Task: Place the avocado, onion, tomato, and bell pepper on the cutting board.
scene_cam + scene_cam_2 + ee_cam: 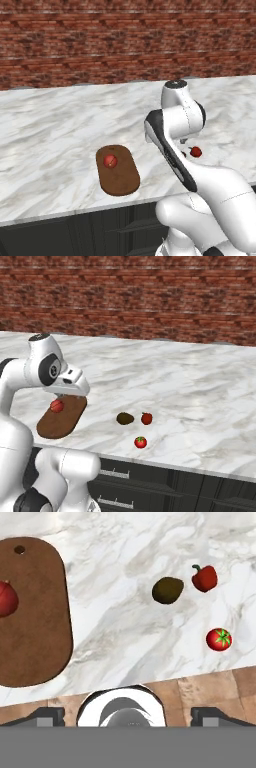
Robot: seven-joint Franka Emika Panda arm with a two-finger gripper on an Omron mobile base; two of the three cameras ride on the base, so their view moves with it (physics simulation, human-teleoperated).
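the onion (7, 598) already sits on the cutting board (35, 642), a dull pinkish-red ball resting toward one side of the dark wood, seen again in the left base view (110, 161) and in the right base view (57, 406). that looks like one item of four done. the other three lie on the bare marble counter (125, 627), well apart from the board: the avocado (167, 590) is nearest to it, the bell pepper (205, 578) is just beside the avocado on the side away from the board, and the tomato (219, 639) lies near them, closer to the counter's front edge. in the right base view the same trio appears as the avocado (124, 418), the pepper (146, 418) and the tomato (140, 442).

the gripper (128, 714) hangs above the front edge of the counter, between the board and the loose items, with its fingers spread wide and nothing between them. only the finger tips (47, 716) show at the foot of the hand view, so how high it hovers is hard to judge.

nothing stands between the gripper and the three loose items; the marble is bare apart from them. the avocado and pepper sit close together, so a grasp on one may nudge the other. a brick wall (125, 40) backs the counter and dark cabinet fronts (165, 486) run below it, neither in the way.
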